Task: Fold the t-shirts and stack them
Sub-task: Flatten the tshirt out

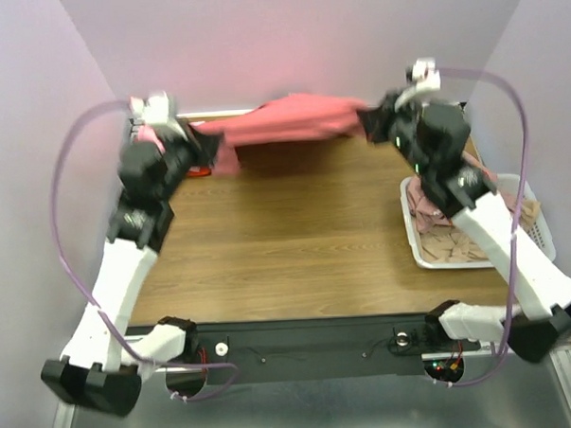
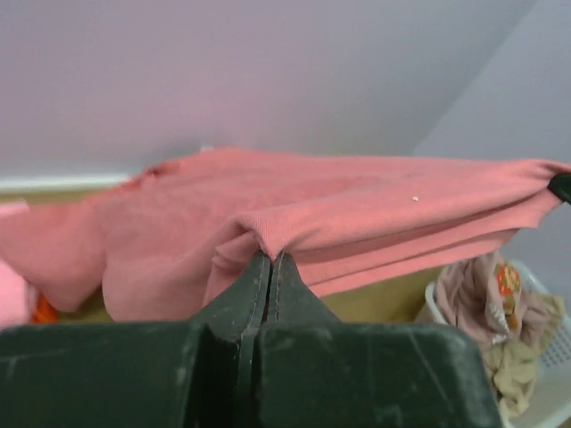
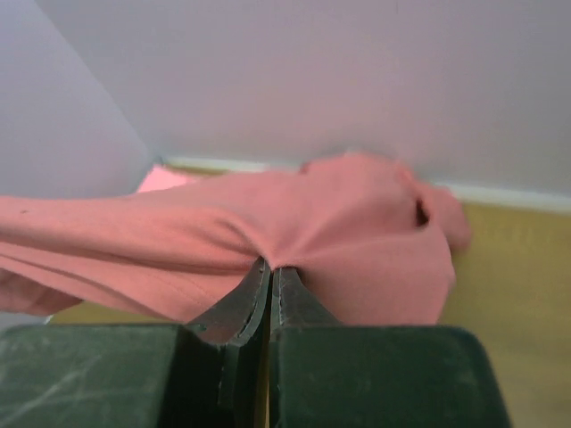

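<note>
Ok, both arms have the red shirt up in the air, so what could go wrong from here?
1. The left tool and right tool each pinch only a small pucker of the rose-red t-shirt at their tips; more tension might pull it free.
2. The shirt hangs bunched rather than flat, so it may land creased on the table.
3. It is held near the table's far edge, close to other pink cloth, and could drape over that.
</note>
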### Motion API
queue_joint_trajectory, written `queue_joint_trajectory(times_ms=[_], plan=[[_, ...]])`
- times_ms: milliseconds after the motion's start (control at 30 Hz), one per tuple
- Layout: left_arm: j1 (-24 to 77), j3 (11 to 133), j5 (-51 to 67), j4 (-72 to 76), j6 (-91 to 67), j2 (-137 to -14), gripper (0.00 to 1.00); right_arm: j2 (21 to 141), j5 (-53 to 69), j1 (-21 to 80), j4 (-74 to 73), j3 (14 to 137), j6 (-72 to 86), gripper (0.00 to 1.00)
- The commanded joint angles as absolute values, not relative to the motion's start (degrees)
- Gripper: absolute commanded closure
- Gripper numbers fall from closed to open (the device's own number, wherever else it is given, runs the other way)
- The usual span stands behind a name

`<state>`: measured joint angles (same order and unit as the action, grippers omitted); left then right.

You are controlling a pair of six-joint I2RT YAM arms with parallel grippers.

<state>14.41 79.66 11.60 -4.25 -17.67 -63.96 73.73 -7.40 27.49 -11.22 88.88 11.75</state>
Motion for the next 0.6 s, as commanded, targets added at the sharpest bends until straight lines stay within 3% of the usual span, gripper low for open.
queue_joint_trajectory(times_ms=[0,200,267,300,333,433,467,500,567], plan=[[15.8,52.6,14.3,8.2,-24.4,-52.4,1.0,60.2,-11.9,26.9,-10.5,66.5,20.7,0.99],[22.7,30.7,10.4,5.3,-37.9,-42.6,0.96,47.4,-4.8,26.9,-16.5,44.3,37.0,0.96],[25.0,28.5,9.0,1.8,-40.9,-41.6,0.77,46.1,-2.0,27.0,-21.0,41.0,38.5,0.75],[25.7,28.3,7.1,-1.1,-42.4,-40.9,0.54,46.1,-1.7,27.0,-22.7,40.6,39.1,0.66],[27.1,28.3,6.0,-2.5,-43.2,-40.6,0.04,46.2,-0.8,26.9,-24.0,40.2,39.1,0.59],[28.1,29.0,2.8,-7.5,-44.6,-39.6,0.02,48.0,-1.5,26.9,-28.8,42.4,37.4,0.16],[28.2,29.4,2.2,-8.3,-44.7,-39.3,0.01,48.2,-2.6,26.9,-29.8,42.8,37.4,0.07],[28.3,30.3,1.1,-9.0,-44.6,-38.9,0.02,48.4,-4.8,27.0,-30.3,42.9,37.4,0.0],[28.3,32.7,0.4,-9.9,-43.6,-39.0,0.01,49.1,-6.4,26.9,-30.4,43.9,36.7,0.0]])
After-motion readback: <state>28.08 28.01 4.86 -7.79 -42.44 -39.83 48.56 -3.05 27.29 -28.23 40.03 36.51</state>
